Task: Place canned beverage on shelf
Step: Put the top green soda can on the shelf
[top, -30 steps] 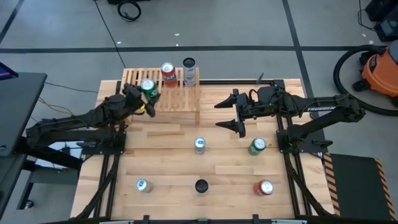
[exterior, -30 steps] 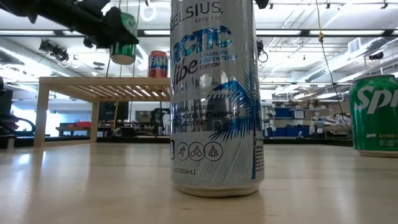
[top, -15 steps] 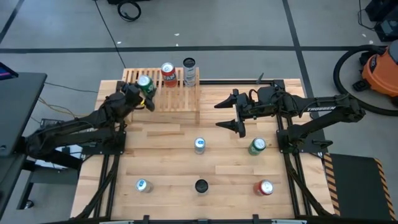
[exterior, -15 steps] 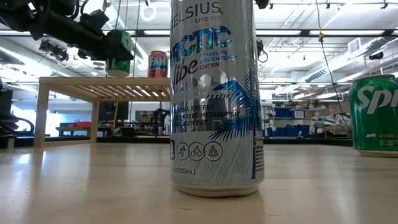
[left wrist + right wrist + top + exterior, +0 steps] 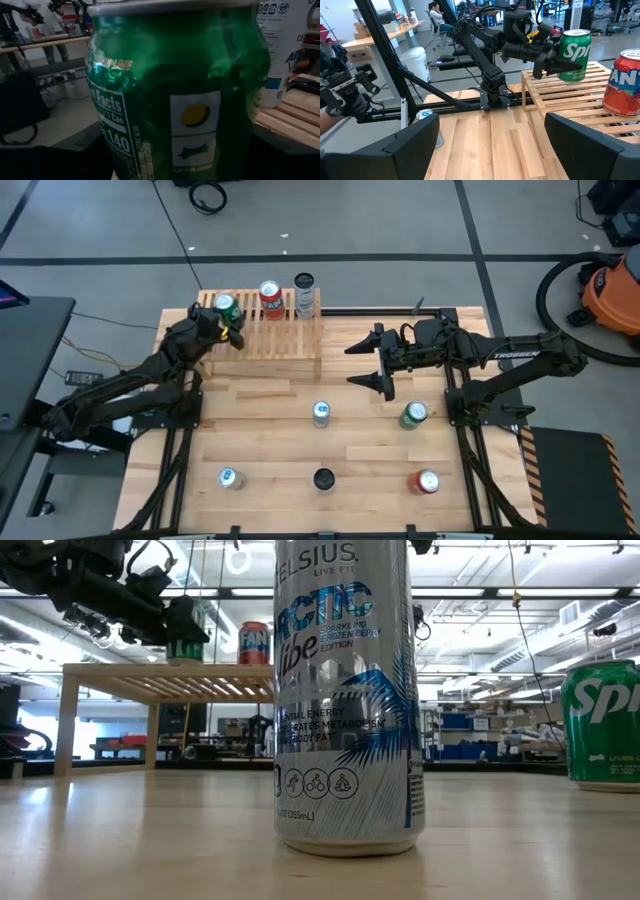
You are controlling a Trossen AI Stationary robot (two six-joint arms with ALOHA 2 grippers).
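My left gripper (image 5: 224,318) is shut on a green canned beverage (image 5: 225,304), also visible as the green can (image 5: 575,48), over the far left corner of the light-wood slatted shelf (image 5: 285,340). In the low view the green can's (image 5: 185,635) bottom is level with the shelf top (image 5: 160,671). A red can (image 5: 270,298) and a white can (image 5: 304,292) stand on the shelf's far part. My right gripper (image 5: 364,366) hangs open above the table, right of the shelf, with nothing between its fingers. My left gripper pinches the green can's side wall (image 5: 566,61) between its two fingers (image 5: 547,64), about halfway up. The fingers lie level and come from the table's near-left side. The can stays upright; whether its bottom rests on the slats or hangs just above them, I cannot tell.
Several loose cans stand on the table: a silver-blue one (image 5: 321,413), a green one (image 5: 413,414), a red one (image 5: 427,481), a dark one (image 5: 324,478) and a pale one (image 5: 229,477). The shelf's near part is bare.
My left gripper has carried the green can toward the table's far left and down, from above the shelf's left part to its far left corner. The can has stayed upright and sunk to the level of the shelf top.
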